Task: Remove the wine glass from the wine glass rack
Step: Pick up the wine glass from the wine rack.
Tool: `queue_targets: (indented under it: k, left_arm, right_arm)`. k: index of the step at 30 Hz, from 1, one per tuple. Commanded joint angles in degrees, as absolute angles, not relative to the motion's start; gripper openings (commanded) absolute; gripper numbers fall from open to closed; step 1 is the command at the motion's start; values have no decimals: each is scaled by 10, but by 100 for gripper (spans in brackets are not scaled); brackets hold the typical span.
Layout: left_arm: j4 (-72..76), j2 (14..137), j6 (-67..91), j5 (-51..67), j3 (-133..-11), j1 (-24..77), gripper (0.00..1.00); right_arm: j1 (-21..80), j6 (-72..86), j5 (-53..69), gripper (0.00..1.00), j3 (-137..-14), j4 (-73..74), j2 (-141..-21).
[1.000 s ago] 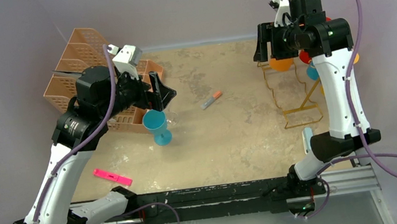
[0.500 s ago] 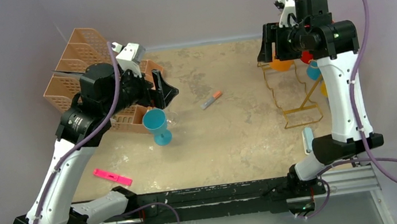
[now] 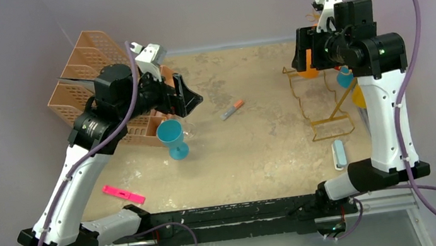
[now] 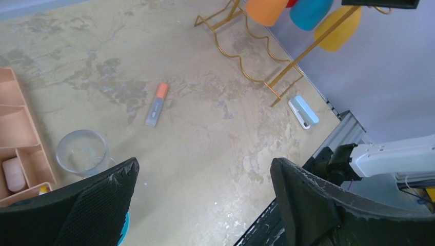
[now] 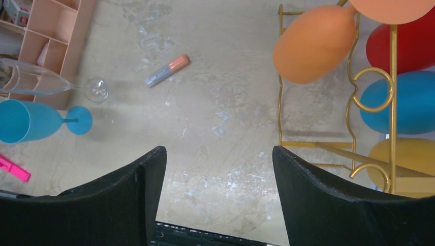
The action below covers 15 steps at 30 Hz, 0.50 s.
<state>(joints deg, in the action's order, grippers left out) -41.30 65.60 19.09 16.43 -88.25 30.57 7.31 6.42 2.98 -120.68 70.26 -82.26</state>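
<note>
The gold wire wine glass rack (image 5: pixel 392 102) stands at the table's right side (image 3: pixel 321 106). Wine glasses hang from it bowl-down: orange (image 5: pixel 313 43), red (image 5: pixel 410 46), blue (image 5: pixel 410 102) and yellow (image 5: pixel 405 156). My right gripper (image 5: pixel 218 174) hovers high, to the left of the rack's top (image 3: pixel 305 54), open, with nothing between its fingers. A blue wine glass (image 3: pixel 172 138) stands on the table left of centre beside a clear glass (image 3: pixel 188 129). My left gripper (image 4: pixel 205 184) hangs open and empty above and just behind them (image 3: pixel 190 98).
A peach lattice organiser (image 3: pixel 91 70) stands at the back left. A grey-and-orange marker (image 3: pixel 232 109) lies mid-table. A pink item (image 3: pixel 123 194) lies front left. A light blue item (image 3: pixel 338 153) lies in front of the rack's base.
The left gripper shifted slightly to the right. The right arm rose and shifted right, uncovering the light blue item on the table.
</note>
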Motion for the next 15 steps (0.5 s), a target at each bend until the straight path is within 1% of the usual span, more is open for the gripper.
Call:
queue_targets:
  k: [1,8,11,15]
  left_arm:
    - [-398,664,193,211,-901,307,99]
    - [-380,658,200,216,-875,307,99]
    - [-391,661,200,225,-880,307,99]
    - [-397,657,196,225,-876,307,99]
  right_arm:
    - [71,60,15,77,-1242,708,-839]
    - [67,51,-24,77,-1336,752,-895]
    - [54,45,-60,77,-1352,754,-907]
    - [27,45,-73,76,-1365,737,-925]
